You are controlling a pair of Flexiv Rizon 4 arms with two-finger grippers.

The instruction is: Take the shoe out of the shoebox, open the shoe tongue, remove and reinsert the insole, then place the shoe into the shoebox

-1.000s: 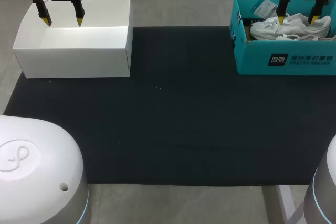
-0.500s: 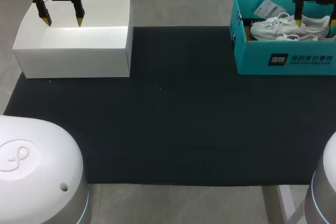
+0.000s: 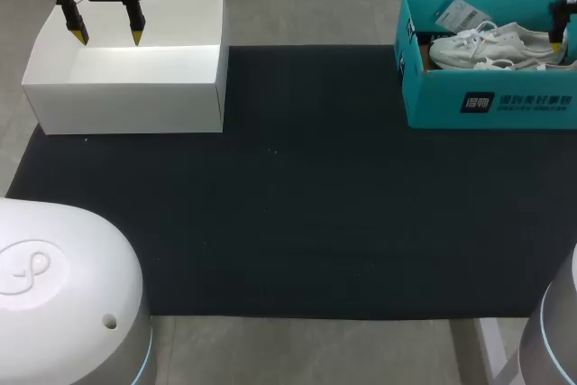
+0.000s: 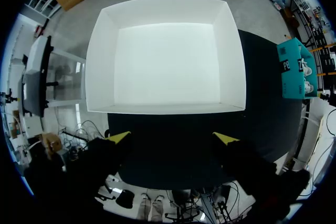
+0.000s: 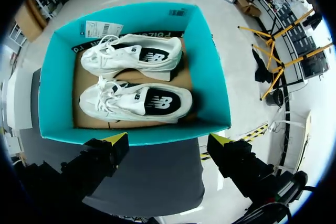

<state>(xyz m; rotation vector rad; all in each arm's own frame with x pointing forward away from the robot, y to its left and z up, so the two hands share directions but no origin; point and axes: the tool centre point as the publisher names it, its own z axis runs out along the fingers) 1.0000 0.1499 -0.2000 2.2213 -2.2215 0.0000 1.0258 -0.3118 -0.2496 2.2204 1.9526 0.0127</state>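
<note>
1. Currently step one, nothing lifted: the shoe [image 5: 131,100] lies beside a second shoe [image 5: 134,53] in the teal shoebox [image 5: 50,77], at the table's far-right corner.
2. Right gripper [image 5: 168,138] hovers above it, released, empty.
3. Left gripper [image 3: 104,32] is released, over the white box [image 3: 135,101] at the far-left corner.
4. Next, I'd say: right drops in and pinches one shoe.

Mat [image 3: 297,223] fills the middle. Open box [image 3: 126,107] sits at its far-L corner and shoebox [image 3: 433,96] at far-R. Both straddle the mat's back edge, well apart, w/ bare mat btwn and in front of them. In the shoebox, rear shoe [image 5: 134,53] and front shoe [image 5: 134,100] lie side by side, toes twd L end, heels R. Hang tag [image 5: 102,29] is in the back-L corner, behind the rear shoe. My L gripper [image 3: 106,38] hangs over the open box's far side. My R gripper [image 5: 168,139] hangs over the shoebox's R end.
</note>
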